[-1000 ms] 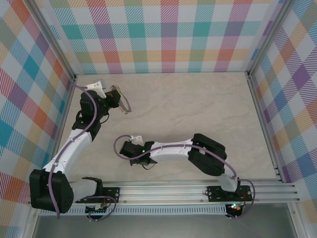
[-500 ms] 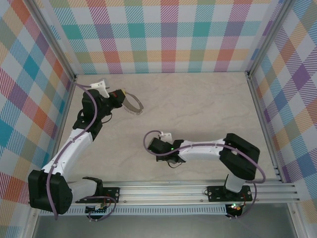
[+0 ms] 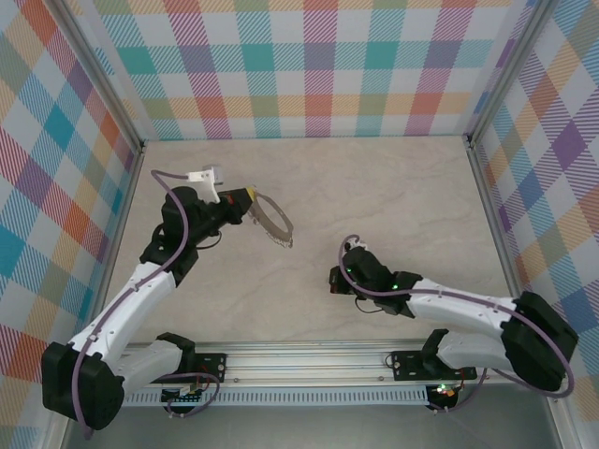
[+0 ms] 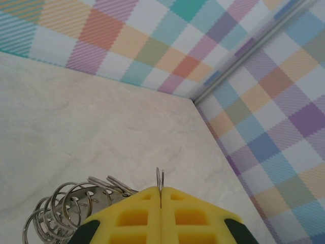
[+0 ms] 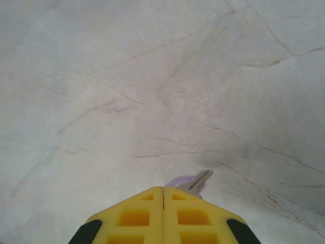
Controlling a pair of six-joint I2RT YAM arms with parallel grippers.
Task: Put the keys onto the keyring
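Silver-grey looped metal keyring (image 3: 271,223) clamped in left gripper (image 4: 160,191), ten o'clock; right gripper (image 5: 163,190) pinches lilac-headed key (image 5: 190,182): align blade squarely.

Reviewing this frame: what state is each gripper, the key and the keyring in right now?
large silver-grey metal keyring hoop: pinched at its edge, no key visible on it.
tiny lilac-headed key: pinched, silvery tip poking out, apart from the hoop.
left gripper: shut on the keyring hoop.
right gripper: shut on the key.
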